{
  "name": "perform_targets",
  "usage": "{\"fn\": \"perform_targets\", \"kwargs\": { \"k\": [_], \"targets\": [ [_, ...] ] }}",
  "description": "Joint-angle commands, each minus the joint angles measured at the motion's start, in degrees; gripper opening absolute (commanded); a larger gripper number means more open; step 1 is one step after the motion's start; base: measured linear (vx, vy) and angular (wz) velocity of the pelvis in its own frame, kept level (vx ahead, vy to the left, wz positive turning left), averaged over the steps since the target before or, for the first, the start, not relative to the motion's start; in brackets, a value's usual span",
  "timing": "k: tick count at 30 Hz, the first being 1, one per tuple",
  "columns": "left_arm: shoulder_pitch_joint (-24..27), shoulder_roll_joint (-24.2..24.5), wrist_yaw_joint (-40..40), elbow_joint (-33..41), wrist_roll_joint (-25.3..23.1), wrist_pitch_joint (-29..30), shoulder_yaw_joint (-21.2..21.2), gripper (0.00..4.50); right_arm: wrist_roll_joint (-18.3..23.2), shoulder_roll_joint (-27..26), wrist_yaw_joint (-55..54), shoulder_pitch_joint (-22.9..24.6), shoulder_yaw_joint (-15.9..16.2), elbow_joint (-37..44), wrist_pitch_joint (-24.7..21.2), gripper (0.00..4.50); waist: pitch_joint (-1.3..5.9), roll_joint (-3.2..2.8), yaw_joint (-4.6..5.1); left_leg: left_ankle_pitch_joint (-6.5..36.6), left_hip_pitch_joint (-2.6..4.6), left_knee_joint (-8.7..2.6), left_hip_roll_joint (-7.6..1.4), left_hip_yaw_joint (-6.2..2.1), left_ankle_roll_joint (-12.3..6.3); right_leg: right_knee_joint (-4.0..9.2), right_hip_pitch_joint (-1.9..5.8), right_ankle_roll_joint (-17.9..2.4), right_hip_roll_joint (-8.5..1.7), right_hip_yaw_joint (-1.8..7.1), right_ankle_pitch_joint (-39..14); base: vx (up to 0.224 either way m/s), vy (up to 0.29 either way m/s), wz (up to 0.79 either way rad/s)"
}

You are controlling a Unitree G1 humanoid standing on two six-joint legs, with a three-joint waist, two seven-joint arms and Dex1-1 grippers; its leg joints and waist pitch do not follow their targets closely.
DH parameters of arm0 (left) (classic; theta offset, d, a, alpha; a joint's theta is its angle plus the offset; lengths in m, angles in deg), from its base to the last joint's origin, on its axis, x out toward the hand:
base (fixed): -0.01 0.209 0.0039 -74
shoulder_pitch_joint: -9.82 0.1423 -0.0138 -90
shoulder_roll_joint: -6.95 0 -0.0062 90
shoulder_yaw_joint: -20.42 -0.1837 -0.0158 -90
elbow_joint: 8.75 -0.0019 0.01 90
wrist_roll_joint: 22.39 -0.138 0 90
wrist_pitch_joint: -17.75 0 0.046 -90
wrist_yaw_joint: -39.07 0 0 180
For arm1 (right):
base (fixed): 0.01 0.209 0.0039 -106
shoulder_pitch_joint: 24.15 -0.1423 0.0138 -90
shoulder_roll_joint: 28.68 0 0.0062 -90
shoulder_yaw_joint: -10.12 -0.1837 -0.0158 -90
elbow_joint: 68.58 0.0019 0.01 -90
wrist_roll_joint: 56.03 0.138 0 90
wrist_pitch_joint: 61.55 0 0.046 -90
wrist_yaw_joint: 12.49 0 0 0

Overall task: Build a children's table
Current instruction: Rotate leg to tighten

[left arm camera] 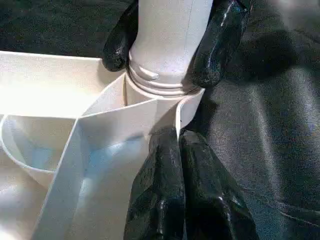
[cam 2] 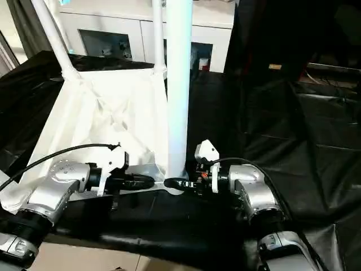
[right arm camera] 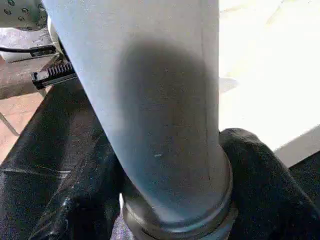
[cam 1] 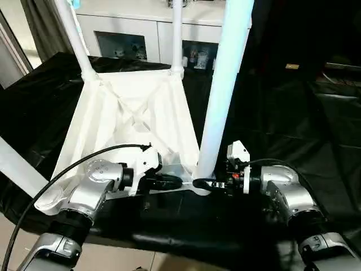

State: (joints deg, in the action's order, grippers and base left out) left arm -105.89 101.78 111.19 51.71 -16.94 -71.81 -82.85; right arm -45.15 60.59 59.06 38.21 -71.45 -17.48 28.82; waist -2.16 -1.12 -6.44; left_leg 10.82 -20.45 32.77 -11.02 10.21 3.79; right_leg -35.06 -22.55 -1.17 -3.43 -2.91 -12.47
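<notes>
The children's table top [cam 1: 130, 113] lies upside down on the black sheet, with white legs standing up from its corner sockets. The near-right leg [cam 1: 223, 84] rises from the socket closest to me. My right gripper [cam 1: 200, 183] is shut on this leg's base just above the ribbed end, one black finger [left arm camera: 220, 40] on each side. In the right wrist view the leg [right arm camera: 160, 125] sits between the fingers [right arm camera: 265, 185]. My left gripper [left arm camera: 179, 137] is shut, its tips touching the top's rim beside the same socket. Two far legs [cam 1: 73, 34] [cam 1: 177, 34] stand upright.
A fourth leg [cam 1: 17, 166] crosses the near-left corner. A white glass-door cabinet [cam 1: 130, 28] stands behind the black-sheeted table [cam 1: 293, 130]. The table's front edge runs just below my forearms. A black cable [cam 1: 67, 164] arcs over my left arm.
</notes>
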Motion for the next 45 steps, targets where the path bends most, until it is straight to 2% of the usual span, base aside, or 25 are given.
{"fn": "perform_targets", "kwargs": {
  "k": [1,4,7,8,9,10,11,12,13,15,17,22,23,25,28,29,30,31,32,35,36,37,41,42,45],
  "targets": [
    [1.1,-0.6,0.7,-0.2,0.3,1.0,-1.5,0.00,-0.8,-1.0,1.7,1.3,2.7,0.1,-1.1,2.62,3.16,0.72,0.00,5.6,0.06,-2.95,-2.45,-0.41,-5.12,3.21,2.99,-13.3,-4.57,2.42,-0.4,0.000,0.000,0.00],
    [0.9,-0.7,0.4,-0.3,0.2,1.1,-1.6,0.00,-1.5,-1.4,-0.2,1.3,2.5,-0.4,-0.5,2.62,3.17,0.61,0.02,5.6,0.09,-2.93,-2.42,-0.41,-5.07,3.19,2.98,-13.5,-4.52,2.42,-0.1,0.000,0.000,0.00],
    [0.2,-1.9,-3.7,-1.9,-1.6,0.9,-1.4,0.00,-4.1,-3.7,-10.4,0.1,1.0,-4.1,1.4,2.62,2.92,0.57,0.20,6.8,0.11,-3.13,-2.40,-0.43,-4.28,3.53,2.82,-13.2,-4.63,2.41,-2.6,0.000,0.000,0.00],
    [-0.1,-2.3,-5.1,-2.4,-2.1,1.1,-1.3,0.00,-4.6,-4.2,-13.0,-0.2,0.6,-5.0,1.9,2.62,2.58,0.51,0.50,9.0,0.24,-3.42,-2.40,-0.46,-3.30,4.05,2.64,-12.7,-4.70,2.41,-6.7,0.000,0.000,0.00],
    [-0.4,-2.7,-6.6,-3.0,-2.8,1.3,-1.3,0.00,-5.1,-4.7,-15.2,-0.4,0.3,-5.6,2.1,2.61,2.03,0.43,0.86,12.8,0.51,-3.93,-2.41,-0.62,-1.95,4.86,2.50,-11.5,-4.90,2.44,-14.3,0.000,0.000,0.00],
    [-1.6,-4.0,-11.8,-5.2,-4.6,2.9,-1.1,0.00,-5.6,-6.8,-21.6,-1.2,-0.8,-7.1,1.0,2.61,1.86,0.42,1.04,14.7,0.80,-4.10,-2.40,-0.68,-1.27,5.28,2.38,-10.7,-4.95,2.48,-18.3,0.000,0.000,0.00],
    [-1.6,-4.1,-12.0,-5.3,-4.6,2.9,-1.0,0.00,-5.6,-6.8,-21.8,-1.2,-0.9,-7.1,0.9,2.61,1.82,0.48,1.53,16.8,1.31,-4.20,-2.36,-0.89,0.12,5.64,2.18,-9.5,-5.11,2.70,-23.1,0.000,0.000,0.00],
    [-2.8,-5.8,-17.1,-7.2,-6.3,3.9,-0.9,0.00,-5.7,-9.3,-28.1,-1.9,-2.1,-8.1,-0.8,2.61,1.85,0.46,1.99,16.9,0.97,-4.45,-2.21,-1.20,0.86,5.61,2.57,-8.5,-5.04,2.75,-24.6,0.000,0.000,0.00],
    [-3.4,-6.9,-19.8,-7.9,-6.8,4.9,-0.7,0.00,-5.5,-10.7,-31.7,-2.3,-2.9,-8.6,-1.6,2.61,1.71,0.48,2.22,17.6,1.09,-4.70,-2.19,-1.33,1.32,5.97,2.34,-7.3,-5.04,2.67,-26.6,-0.064,0.007,-0.09],
    [-4.9,-9.5,-26.5,-9.7,-7.1,7.5,0.8,0.00,-5.1,-13.3,-39.4,-3.5,-4.8,-10.2,-3.0,2.61,1.72,0.52,2.54,18.6,1.27,-4.57,-2.05,-1.42,1.58,6.29,2.12,-6.4,-5.15,2.73,-29.1,-0.032,0.004,-0.05],
    [-6.4,-11.6,-31.4,-11.6,-7.1,9.3,1.9,0.00,-4.6,-15.0,-47.0,-5.1,-6.9,-12.7,-3.8,2.61,1.80,0.40,2.83,19.0,1.61,-4.42,-1.91,-1.37,1.53,6.55,1.73,-6.5,-5.04,2.84,-28.8,0.000,0.000,0.00],
    [-10.5,-15.1,-38.8,-17.3,-9.4,10.0,1.9,0.00,-6.7,-17.0,-57.8,-8.1,-7.9,-17.1,-1.8,2.61,1.99,0.53,2.98,18.5,1.33,-4.43,-1.79,-1.31,0.77,6.36,1.81,-7.1,-4.75,2.95,-24.6,0.000,0.000,0.00],
    [-10.8,-15.2,-39.2,-17.7,-9.9,10.1,1.7,0.00,-7.1,-17.2,-58.1,-8.2,-7.8,-17.4,-1.9,2.61,2.13,0.53,2.85,17.6,1.23,-4.38,-1.77,-1.19,0.37,6.11,1.90,-7.8,-4.75,3.07,-21.7,0.000,0.000,0.00],
    [-11.3,-15.2,-39.7,-18.3,-10.8,10.3,1.2,0.00,-8.1,-17.5,-58.4,-8.4,-7.4,-17.7,-2.1,2.61,2.17,0.57,2.84,16.8,0.97,-4.37,-1.81,-1.18,0.04,5.88,2.11,-8.3,-4.72,3.09,-19.8,0.000,0.000,0.00],
    [-11.3,-14.4,-39.3,-18.5,-11.2,10.4,0.6,0.00,-7.6,-17.8,-54.5,-7.6,-6.9,-16.1,0.3,2.61,2.36,0.42,2.70,15.1,0.77,-4.20,-1.87,-1.03,-0.79,5.46,2.37,-9.6,-4.77,3.14,-15.4,0.000,0.000,0.00],
    [-11.3,-14.0,-39.0,-18.8,-11.5,10.4,0.3,0.00,-7.5,-17.8,-54.2,-7.6,-6.7,-16.0,1.1,2.96,2.41,0.48,2.68,14.4,0.60,-4.23,-1.87,-0.99,-1.02,5.40,2.45,-9.8,-4.76,3.04,-14.6,0.000,0.000,0.00],
    [-11.3,-13.8,-39.0,-18.8,-11.5,10.5,0.2,0.00,-7.5,-17.7,-54.0,-7.6,-6.7,-15.9,1.4,2.96,2.44,0.48,2.62,13.8,0.60,-4.09,-1.87,-0.93,-1.24,5.39,2.50,-10.1,-4.84,3.06,-14.2,0.000,0.000,0.00],
    [-11.2,-13.6,-38.8,-18.8,-11.6,10.5,0.2,0.00,-7.4,-17.6,-53.6,-7.6,-6.7,-15.8,1.8,3.31,2.43,0.49,2.64,13.5,0.53,-4.05,-1.85,-0.92,-1.35,5.38,2.53,-10.2,-4.84,3.08,-14.0,0.000,0.000,0.00],
    [-11.2,-13.2,-38.7,-19.3,-11.7,10.4,0.3,0.00,-6.9,-17.3,-52.8,-7.7,-6.6,-15.6,2.7,3.34,2.44,0.43,2.59,12.8,0.43,-4.11,-1.91,-0.96,-1.51,5.27,2.64,-10.3,-4.84,3.03,-13.4,0.000,0.000,0.00],
    [-11.1,-12.6,-38.7,-19.4,-11.9,10.4,0.5,0.00,-6.1,-16.5,-50.1,-7.6,-6.5,-14.3,3.4,3.44,2.26,0.57,2.93,13.8,0.20,-4.28,-1.85,-1.05,-1.54,5.47,2.79,-9.8,-4.75,2.84,-15.2,0.000,0.000,0.00],
    [-11.1,-12.5,-38.7,-19.2,-11.9,10.4,0.6,0.00,-5.9,-16.2,-49.1,-7.4,-6.5,-13.7,3.6,3.75,2.23,0.56,2.95,14.2,0.29,-4.29,-1.87,-1.08,-1.51,5.54,2.72,-9.7,-4.81,2.88,-15.9,0.000,0.000,0.00],
    [-11.1,-12.3,-39.1,-18.9,-12.0,10.4,0.7,0.00,-5.9,-15.8,-48.6,-7.3,-6.5,-13.1,3.6,3.82,2.22,0.58,3.02,14.6,0.36,-4.26,-1.87,-1.05,-1.58,5.61,2.67,-9.7,-4.79,2.90,-16.5,0.000,0.000,0.00],
    [-11.1,-12.2,-39.8,-16.8,-11.0,13.0,1.5,0.00,-5.4,-14.7,-45.1,-6.9,-6.8,-12.1,3.9,3.85,2.14,0.55,3.23,15.1,0.28,-4.36,-1.97,-1.18,-1.69,5.87,2.60,-9.3,-4.91,2.89,-19.2,0.000,0.000,0.00],
    [-11.1,-12.2,-39.7,-16.2,-10.5,13.7,1.7,0.42,-5.3,-14.6,-44.6,-6.8,-7.1,-12.1,4.0,3.88,2.16,0.61,3.30,15.1,0.29,-4.33,-2.00,-1.15,-1.69,5.82,2.58,-9.5,-4.91,2.90,-19.0,0.000,0.000,0.00],
    [-11.1,-12.3,-39.7,-15.2,-10.1,15.9,2.0,0.59,-5.4,-14.4,-43.6,-6.6,-7.1,-11.9,4.5,3.88,2.22,0.60,3.59,14.0,0.11,-4.25,-1.93,-1.16,-1.98,5.66,2.67,-10.3,-4.85,2.89,-17.2,0.000,0.000,0.00]
  ]
}}
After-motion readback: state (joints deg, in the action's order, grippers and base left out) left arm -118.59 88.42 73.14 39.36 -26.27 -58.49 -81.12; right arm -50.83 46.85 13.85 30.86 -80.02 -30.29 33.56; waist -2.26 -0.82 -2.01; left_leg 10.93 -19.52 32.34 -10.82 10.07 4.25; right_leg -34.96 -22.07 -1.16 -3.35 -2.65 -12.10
